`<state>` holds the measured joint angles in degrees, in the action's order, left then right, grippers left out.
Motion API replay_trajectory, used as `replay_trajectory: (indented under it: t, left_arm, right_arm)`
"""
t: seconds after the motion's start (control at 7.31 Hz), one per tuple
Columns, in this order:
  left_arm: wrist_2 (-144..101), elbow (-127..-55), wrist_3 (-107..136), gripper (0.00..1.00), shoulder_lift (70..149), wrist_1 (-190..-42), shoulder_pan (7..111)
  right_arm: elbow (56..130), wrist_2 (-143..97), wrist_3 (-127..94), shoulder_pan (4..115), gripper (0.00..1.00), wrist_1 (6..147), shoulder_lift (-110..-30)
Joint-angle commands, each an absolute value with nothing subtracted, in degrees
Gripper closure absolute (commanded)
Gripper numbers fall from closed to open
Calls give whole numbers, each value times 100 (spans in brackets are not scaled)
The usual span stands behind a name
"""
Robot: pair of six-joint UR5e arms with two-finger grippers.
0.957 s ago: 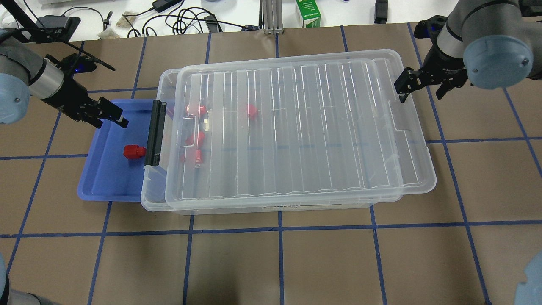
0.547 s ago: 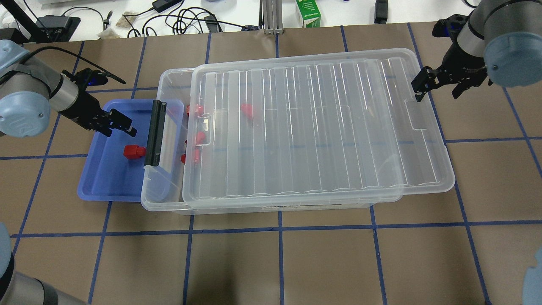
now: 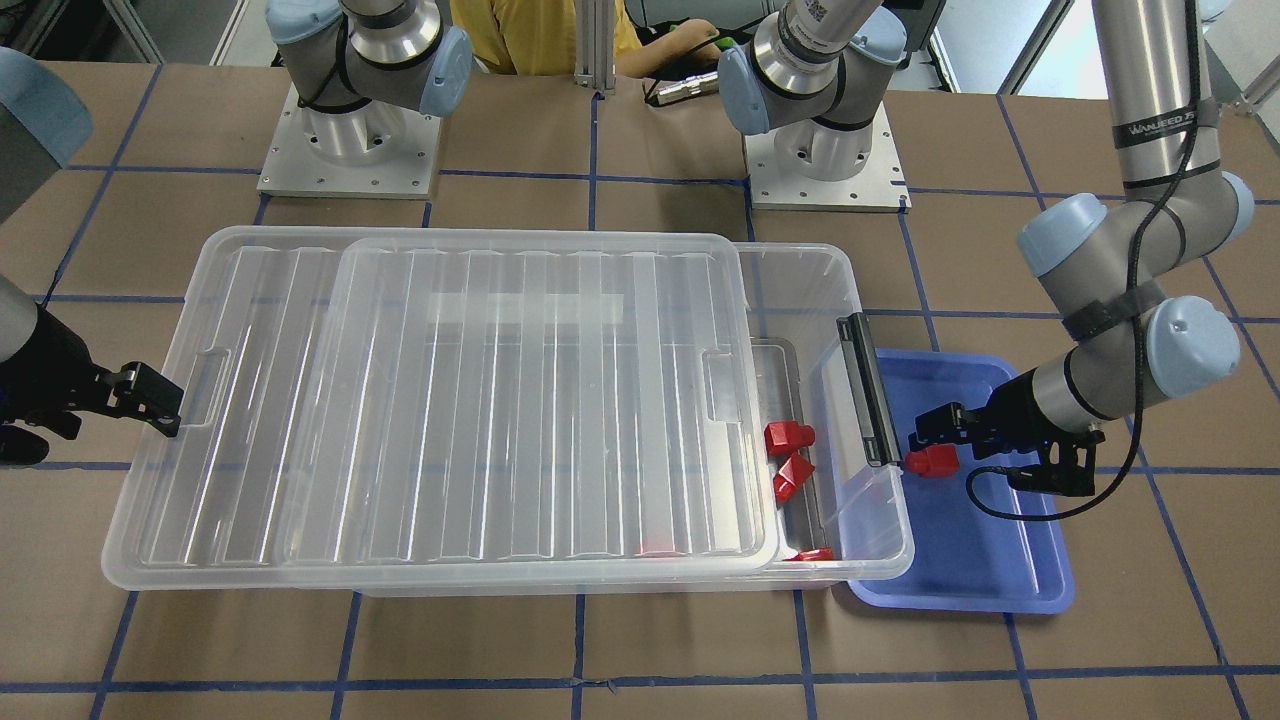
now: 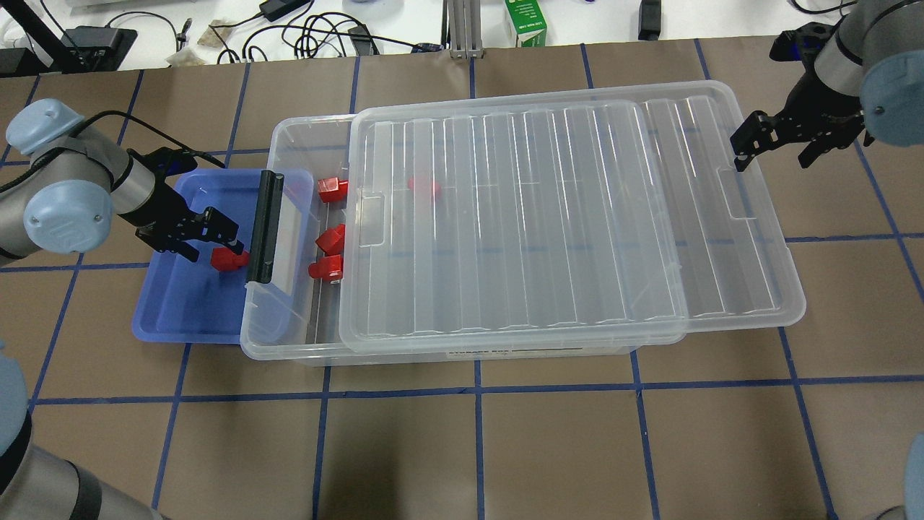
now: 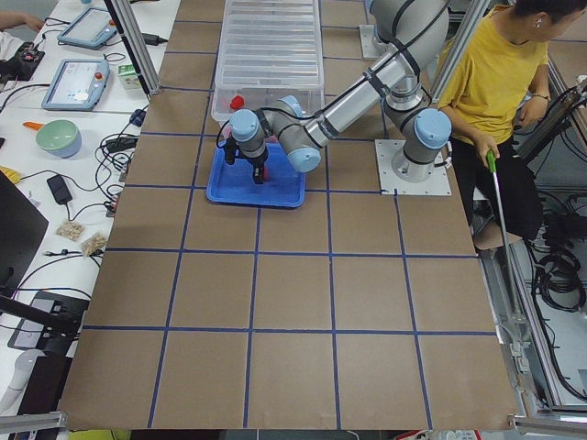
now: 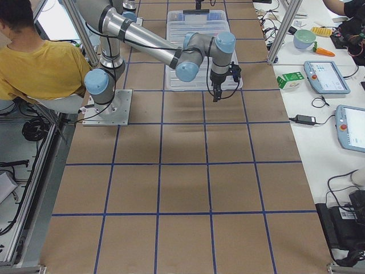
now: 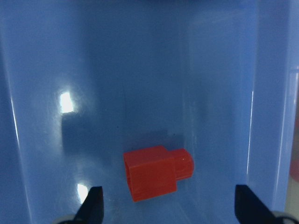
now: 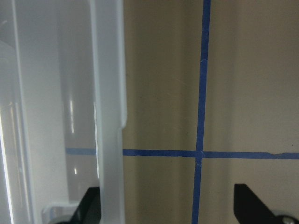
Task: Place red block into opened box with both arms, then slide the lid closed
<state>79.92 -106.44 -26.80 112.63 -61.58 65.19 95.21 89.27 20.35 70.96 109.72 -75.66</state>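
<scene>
The red block (image 4: 229, 258) lies in the blue tray (image 4: 180, 318), close to the box's black bar (image 4: 263, 225). My left gripper (image 4: 213, 242) hangs open just over the block. In the left wrist view the block (image 7: 154, 173) sits between and ahead of the spread fingers (image 7: 93, 207). The clear box (image 4: 289, 350) is uncovered at its left end. The ribbed lid (image 4: 541, 217) overhangs the box's right end. At that short end my right gripper (image 4: 771, 160) is open. The lid's rim (image 8: 110, 116) runs close inside one finger (image 8: 91, 205).
Several other red blocks (image 4: 332, 238) lie in the box's uncovered end, one (image 4: 424, 185) under the lid. Cables and a green carton (image 4: 525, 22) sit beyond the table's far edge. A person in a yellow shirt (image 5: 500, 73) sits behind the robot's bases.
The lid has slid to the right along with my right gripper, uncovering more of the box's left end. My left gripper has moved down to the red block in the tray.
</scene>
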Motion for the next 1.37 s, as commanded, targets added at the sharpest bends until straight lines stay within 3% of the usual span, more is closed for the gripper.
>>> replay_trajectory:
  t: [0.0,0.55,0.68,0.82,0.96,1.23]
  left_arm:
    - [7989,-10880,-2602,0,11513,-5425,6521]
    - [7980,-10863,-1995,0,11505,-5449,6583]
    - [7980,-10881,-1995,12,11496,-5449,6583]
    - [7972,-10846,-1986,40,11479,-5441,6583]
    - [7972,-10820,-1986,59,11479,-5440,6583]
    - [8006,-10785,-1986,83,11382,-5440,6583]
  right_arm:
    - [9510,8938,2039,7049,0,10969,-7567]
    - [9492,8930,2109,6681,0,10978,-7611]
    - [9492,8930,2162,6636,0,10978,-7611]
    - [9492,8930,2162,6627,0,10978,-7611]
    - [9492,8921,2162,6618,0,10978,-7611]
    - [9501,8921,2162,6618,0,10969,-7611]
